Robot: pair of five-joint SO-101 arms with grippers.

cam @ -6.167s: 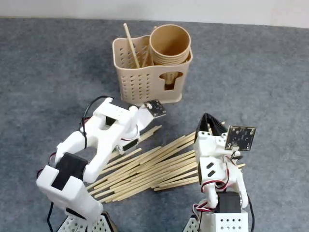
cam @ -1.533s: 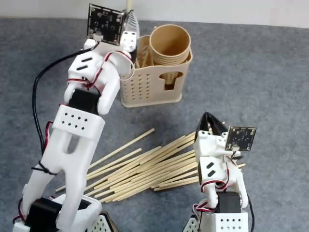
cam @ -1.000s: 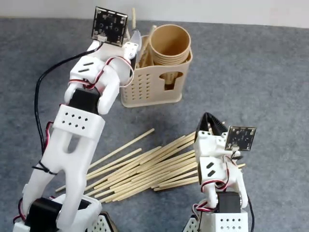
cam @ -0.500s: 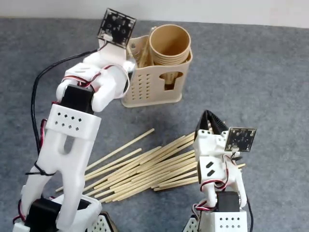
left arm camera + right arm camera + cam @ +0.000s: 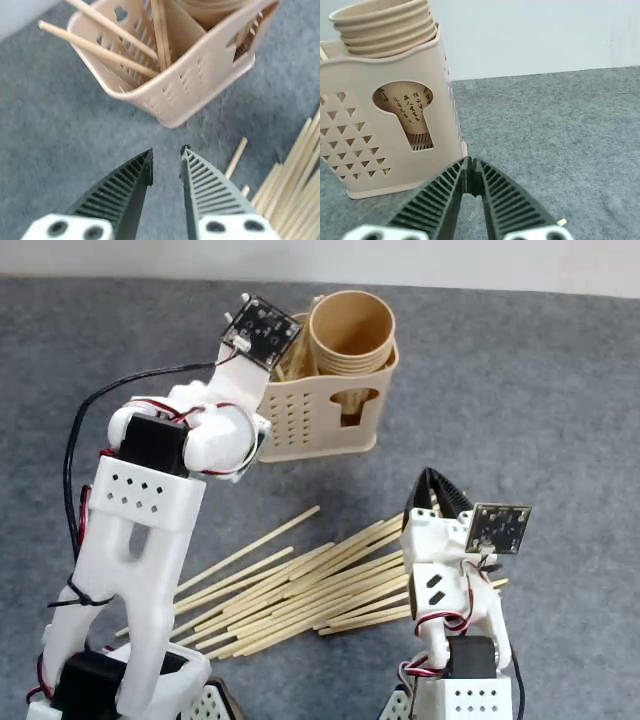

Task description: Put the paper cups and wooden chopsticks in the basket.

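Paper cups are sitting stacked in the basket at twelve o'clock, with a few chopsticks standing alongside. The pile of wooden chopsticks is lying at six o'clock, awaiting pickup. The left gripper is hovering near the basket, parted and empty, while the right gripper is closed on nothing.

Left claw parted, empty, above carpet; basket holds chopsticks.

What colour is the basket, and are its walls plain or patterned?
The basket is beige, walls pierced with small triangular holes; right wrist view shows it best.
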